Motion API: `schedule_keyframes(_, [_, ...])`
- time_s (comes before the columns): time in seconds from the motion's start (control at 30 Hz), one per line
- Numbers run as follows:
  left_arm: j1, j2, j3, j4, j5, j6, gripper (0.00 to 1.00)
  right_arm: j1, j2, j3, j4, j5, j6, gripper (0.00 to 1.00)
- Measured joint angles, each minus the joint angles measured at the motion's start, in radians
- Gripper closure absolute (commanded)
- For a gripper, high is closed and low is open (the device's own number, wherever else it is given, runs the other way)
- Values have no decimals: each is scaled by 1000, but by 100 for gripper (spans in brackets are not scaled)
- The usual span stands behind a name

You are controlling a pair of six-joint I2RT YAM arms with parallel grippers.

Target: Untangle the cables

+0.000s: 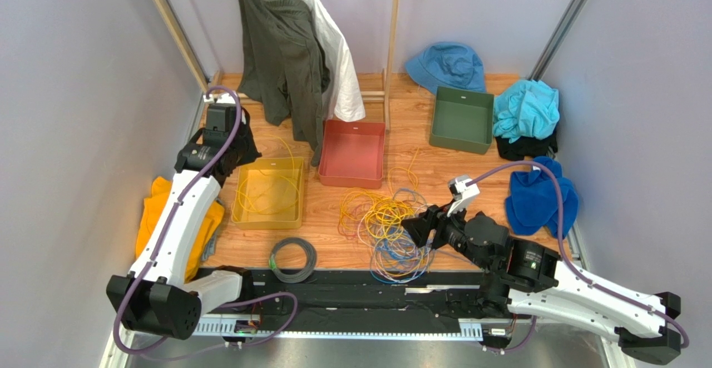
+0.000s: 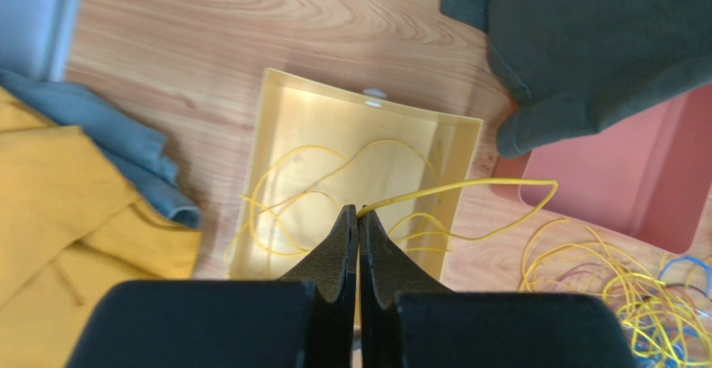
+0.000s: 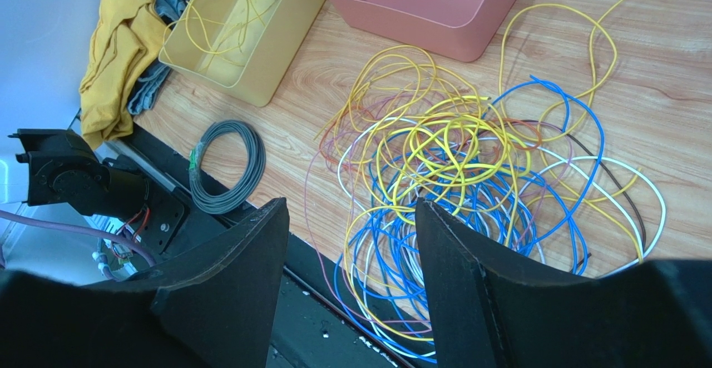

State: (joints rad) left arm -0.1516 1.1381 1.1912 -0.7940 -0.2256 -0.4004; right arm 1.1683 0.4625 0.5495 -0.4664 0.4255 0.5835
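Right wrist: cables (image 3: 451,159) under right claw (image 3: 351,209)

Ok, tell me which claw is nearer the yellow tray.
Left. The left claw is right at the yellow tray, shut on a yellow cable; the right claw is open over the cable tangle, off to the tray's right.
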Motion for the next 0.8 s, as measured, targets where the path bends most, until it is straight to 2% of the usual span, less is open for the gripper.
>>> schedule_keyframes(0.33, [1, 34, -228, 125, 140, -78, 100, 0, 11, -13, 14, -1, 4, 39])
schedule_keyframes(0.47, [2, 32, -239, 117, 128, -84, 98, 0, 11, -14, 15, -1, 4, 39])
schedule_keyframes(0.53, [2, 35, -204, 93, 99, -75, 67, 0, 11, -14, 15, -1, 4, 39])
schedule_keyframes(0.6, [2, 48, -160, 73, 69, -61, 50, 0, 11, -14, 15, -1, 4, 39])
schedule_keyframes(0.7, [6, 92, -100, 48, 28, -45, 40, 0, 11, -14, 16, -1, 5, 39])
schedule_keyframes(0.73, [8, 111, -87, 43, 15, -42, 31, 0, 11, -14, 15, -1, 7, 39])
schedule_keyframes(0.8, [18, 142, -83, 24, -5, -40, 30, 0, 9, -19, 16, -2, 8, 39])
